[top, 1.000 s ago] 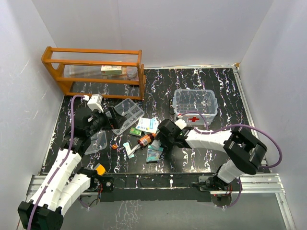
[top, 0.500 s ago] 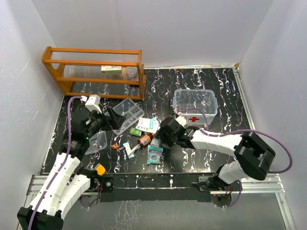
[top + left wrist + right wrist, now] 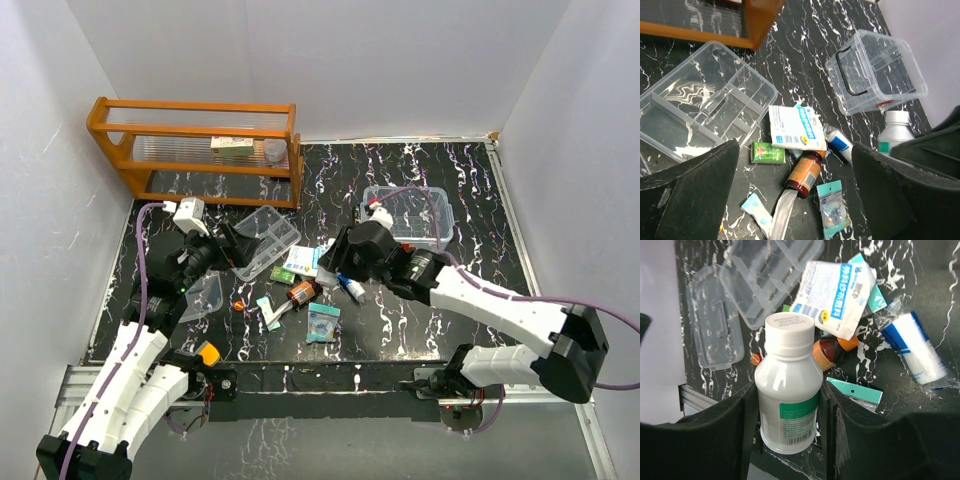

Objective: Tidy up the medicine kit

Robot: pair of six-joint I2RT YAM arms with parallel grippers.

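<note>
We see the right gripper [image 3: 788,392] pinching a white bottle [image 3: 790,365], the left gripper [image 3: 795,147] spread wide. The clear box [image 3: 900,65] stands rear-right; its tray insert [image 3: 705,105] and, seemingly, lid [image 3: 203,296] lie left.

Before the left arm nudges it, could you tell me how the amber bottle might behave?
The amber bottle lies on its side and looks round, so it would probably roll. Its glossy body seems rigid, perhaps slippery. The white packet at its neck might shift too.
</note>
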